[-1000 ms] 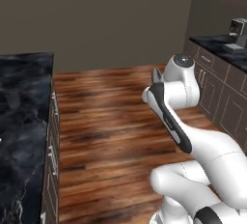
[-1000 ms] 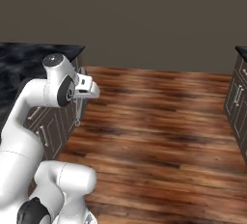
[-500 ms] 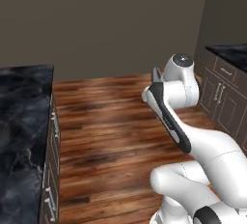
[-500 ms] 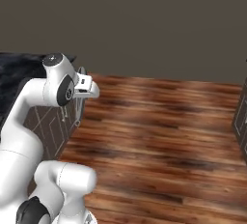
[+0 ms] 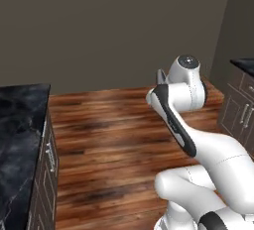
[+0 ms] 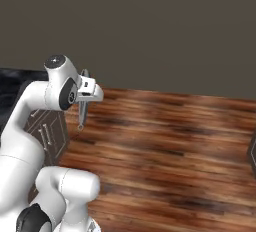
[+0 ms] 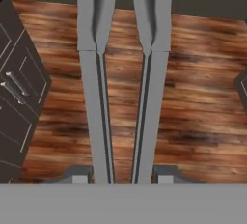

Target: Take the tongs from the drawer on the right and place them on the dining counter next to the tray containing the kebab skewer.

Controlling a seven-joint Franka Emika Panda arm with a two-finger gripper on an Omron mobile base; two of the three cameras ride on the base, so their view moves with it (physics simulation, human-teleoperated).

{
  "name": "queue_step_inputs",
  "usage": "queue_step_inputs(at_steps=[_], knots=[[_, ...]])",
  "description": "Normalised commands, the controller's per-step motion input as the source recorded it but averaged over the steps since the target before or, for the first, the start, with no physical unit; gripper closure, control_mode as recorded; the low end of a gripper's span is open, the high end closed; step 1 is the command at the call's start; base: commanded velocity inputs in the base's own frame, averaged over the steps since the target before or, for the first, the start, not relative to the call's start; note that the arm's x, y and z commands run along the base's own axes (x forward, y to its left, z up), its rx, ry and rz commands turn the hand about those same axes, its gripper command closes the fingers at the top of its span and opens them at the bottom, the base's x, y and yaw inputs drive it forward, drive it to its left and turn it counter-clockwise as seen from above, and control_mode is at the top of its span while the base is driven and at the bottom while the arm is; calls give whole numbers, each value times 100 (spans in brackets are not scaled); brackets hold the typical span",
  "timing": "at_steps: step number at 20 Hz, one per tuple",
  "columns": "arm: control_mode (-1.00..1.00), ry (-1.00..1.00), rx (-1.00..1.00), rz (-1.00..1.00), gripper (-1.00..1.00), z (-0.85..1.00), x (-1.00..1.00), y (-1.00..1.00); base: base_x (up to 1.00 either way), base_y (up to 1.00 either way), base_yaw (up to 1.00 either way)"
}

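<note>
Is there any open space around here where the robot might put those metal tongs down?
The gripper holds the tongs over wooden floor. The nearest bare surface is the black marble counter at the left of the left base view; its visible stretch carries nothing. Another dark counter corner shows far right. The robot's own arm crowds the foreground between them.

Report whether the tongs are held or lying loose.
Held: the tongs run up from between the gripper fingers, hanging above the wood floor.
</note>
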Motion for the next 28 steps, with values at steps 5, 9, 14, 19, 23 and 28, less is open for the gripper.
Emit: queue_step_inputs(at_steps=[5,9,14,19,23,28], knots=[[100,0,0,0,100,0,0,0,100,-27,12],[100,0,0,0,100,0,0,0,100,-13,19],[100,0,0,0,100,0,0,0,100,-10,21],[100,0,0,0,100,0,0,0,100,-4,23],[100,0,0,0,100,0,0,0,100,-1,34],[100,0,0,0,100,0,0,0,100,0,52]])
